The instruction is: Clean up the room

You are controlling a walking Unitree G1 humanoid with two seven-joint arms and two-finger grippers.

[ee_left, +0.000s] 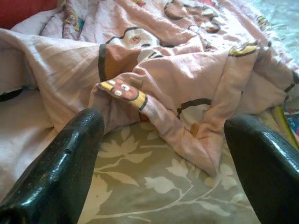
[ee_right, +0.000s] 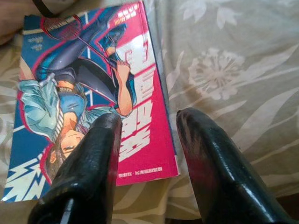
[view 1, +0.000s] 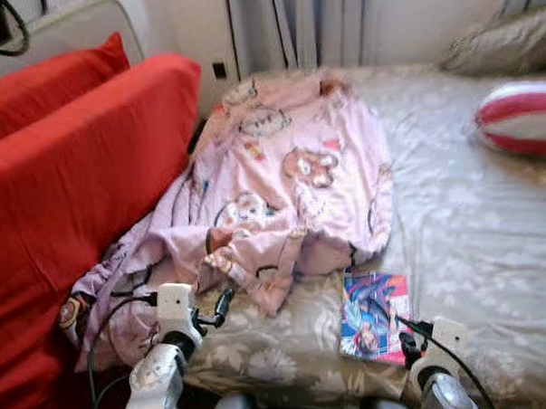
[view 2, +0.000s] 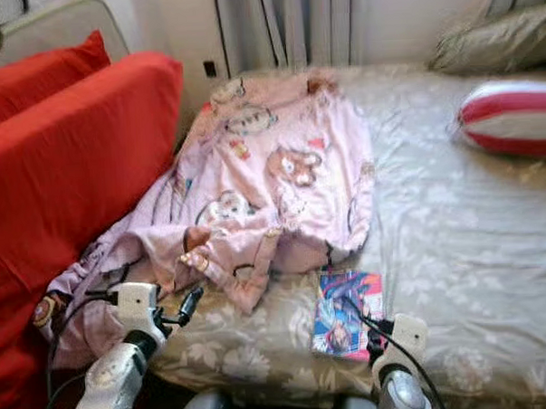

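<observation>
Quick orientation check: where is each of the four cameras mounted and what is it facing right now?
Left eye: head, looking down at the floral grey-beige bed, crumpled pink cartoon-print blanket, red sofa cushions; both silver arms show.
Right eye: same scene, shifted slightly.
Left wrist: along the open left gripper, facing the blanket's edge.
Right wrist: along the open right gripper, above the blue-and-pink comic book.
Shared: the eye views also show the comic at the bed's near edge.

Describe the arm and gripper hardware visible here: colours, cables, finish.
Both arms are silver metal. Each ends in a white boxy wrist block with black cables looping off it. The left gripper and right gripper are black; the wrist views show thick, rounded, glossy fingers with scuffed surfaces.
</observation>
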